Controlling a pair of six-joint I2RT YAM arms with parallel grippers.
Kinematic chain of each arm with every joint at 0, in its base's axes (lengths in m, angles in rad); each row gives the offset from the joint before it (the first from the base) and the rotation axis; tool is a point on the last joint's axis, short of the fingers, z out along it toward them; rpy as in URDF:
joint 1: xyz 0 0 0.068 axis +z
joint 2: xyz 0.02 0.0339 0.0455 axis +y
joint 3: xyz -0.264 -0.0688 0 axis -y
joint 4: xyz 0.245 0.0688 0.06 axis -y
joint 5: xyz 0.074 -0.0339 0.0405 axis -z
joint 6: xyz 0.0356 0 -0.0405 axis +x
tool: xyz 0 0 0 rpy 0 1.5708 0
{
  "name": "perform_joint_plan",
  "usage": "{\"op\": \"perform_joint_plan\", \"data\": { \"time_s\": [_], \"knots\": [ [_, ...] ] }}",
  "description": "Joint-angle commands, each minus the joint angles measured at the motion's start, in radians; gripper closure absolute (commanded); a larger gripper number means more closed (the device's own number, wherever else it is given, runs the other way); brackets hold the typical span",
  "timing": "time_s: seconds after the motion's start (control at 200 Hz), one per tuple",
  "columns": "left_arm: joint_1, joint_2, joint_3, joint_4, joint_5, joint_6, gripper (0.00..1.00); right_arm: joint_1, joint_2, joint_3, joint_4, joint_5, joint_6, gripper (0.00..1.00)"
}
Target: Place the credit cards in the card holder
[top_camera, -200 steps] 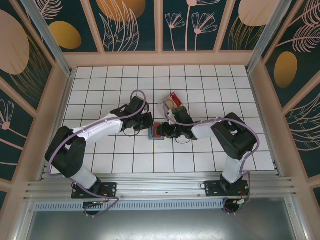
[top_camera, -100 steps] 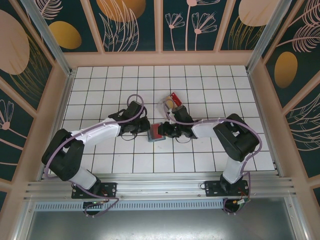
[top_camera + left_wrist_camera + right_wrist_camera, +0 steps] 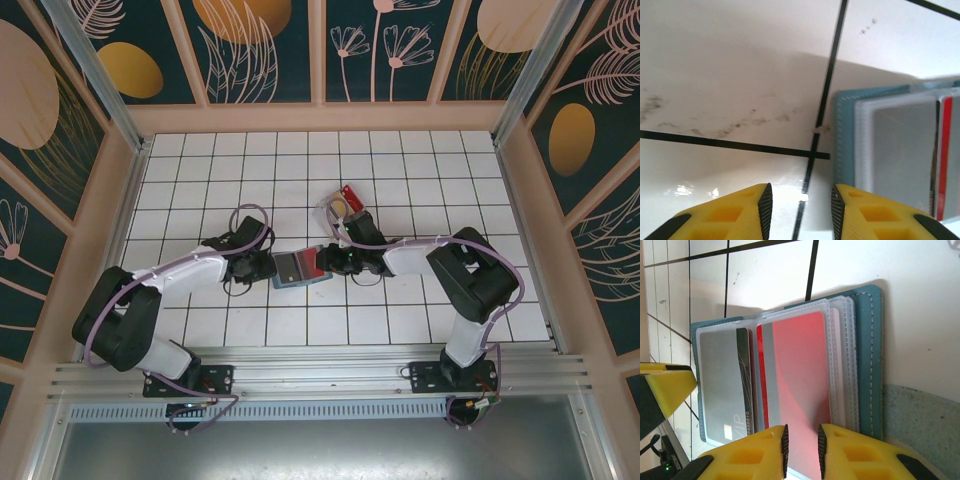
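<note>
The teal card holder (image 3: 288, 281) lies open on the white tiles between my two grippers. Its clear sleeves hold a red credit card (image 3: 795, 370) on the right and a grey VIP card (image 3: 722, 385) on the left. My right gripper (image 3: 801, 450) sits at the holder's right side. Its jaws stand a narrow gap apart over the red card and pinch nothing. My left gripper (image 3: 801, 210) is open just left of the holder's teal edge (image 3: 844, 140), with bare tile between its fingers. A tan card (image 3: 341, 207) and another red card (image 3: 352, 195) lie behind the holder.
A clear plastic tray (image 3: 325, 215) stands just behind the right gripper (image 3: 322, 264) and holds the two spare cards. The left gripper (image 3: 266, 266) rests low on the floor. Wooden walls (image 3: 320, 117) fence the tiled floor on three sides.
My left gripper has opened and drawn back to the left. The card holder's left flap has swung down, so it now lies spread open. The right gripper has stayed put.
</note>
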State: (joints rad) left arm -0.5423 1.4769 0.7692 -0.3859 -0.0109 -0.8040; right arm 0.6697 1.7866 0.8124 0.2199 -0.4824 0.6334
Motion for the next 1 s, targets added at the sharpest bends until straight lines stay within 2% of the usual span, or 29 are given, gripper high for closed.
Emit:
{"op": "perform_joint_plan", "data": {
  "time_s": [0.0,0.16,0.345,0.711,0.906,0.991],
  "knots": [
    [0.012,-0.031,-0.011,-0.026,-0.027,0.019,0.61,0.005,-0.026,0.001,-0.061,0.038,-0.021,0.74],
    [0.013,-0.02,-0.015,0.027,0.027,0.011,0.61,0.005,-0.014,0.008,-0.064,0.034,-0.023,0.74],
    [0.013,-0.035,-0.061,0.175,0.196,-0.032,0.61,0.005,-0.006,0.008,-0.067,0.039,-0.023,0.74],
    [0.028,-0.169,-0.079,0.152,0.119,-0.089,0.6,0.005,-0.002,0.005,-0.063,0.038,-0.018,0.74],
    [0.03,-0.168,-0.135,0.26,0.213,-0.133,0.63,0.005,-0.003,0.002,-0.058,0.036,-0.018,0.74],
    [0.03,-0.143,-0.143,0.267,0.218,-0.135,0.64,0.005,-0.006,0.001,-0.059,0.034,-0.018,0.74]
  ]
}}
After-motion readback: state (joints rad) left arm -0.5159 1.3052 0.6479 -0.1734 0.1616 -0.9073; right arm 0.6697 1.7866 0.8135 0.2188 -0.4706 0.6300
